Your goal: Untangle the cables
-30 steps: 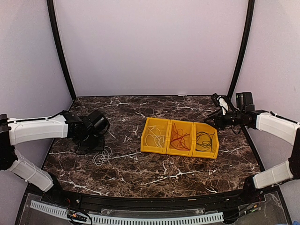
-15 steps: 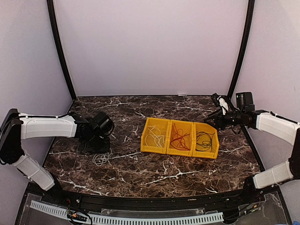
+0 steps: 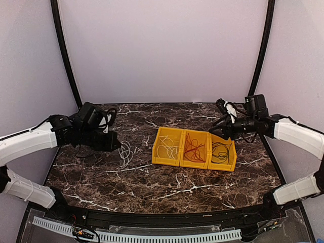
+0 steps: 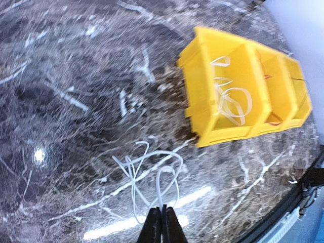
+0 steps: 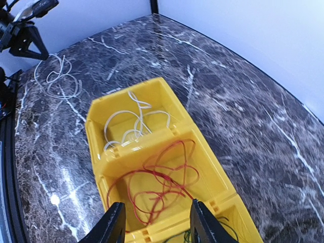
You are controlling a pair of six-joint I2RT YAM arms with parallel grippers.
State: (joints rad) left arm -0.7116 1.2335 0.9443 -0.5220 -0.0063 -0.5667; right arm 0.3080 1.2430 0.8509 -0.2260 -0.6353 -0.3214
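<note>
On my overhead feed the dark, white-veined marble table (image 3: 152,185) has two things on or above it. A yellow bin (image 3: 194,165) of three compartments sits just off centre toward 3 o'clock. At 9 o'clock from it, near but not touching, a white cable (image 3: 125,152) hangs in loose overlapping loops from my left gripper, blurred in my left wrist view.

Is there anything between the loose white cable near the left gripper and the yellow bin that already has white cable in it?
Nothing visible. Only bare marble table lies between the loose white cable and the leftmost yellow bin; the bin's own wall must be cleared.
</note>
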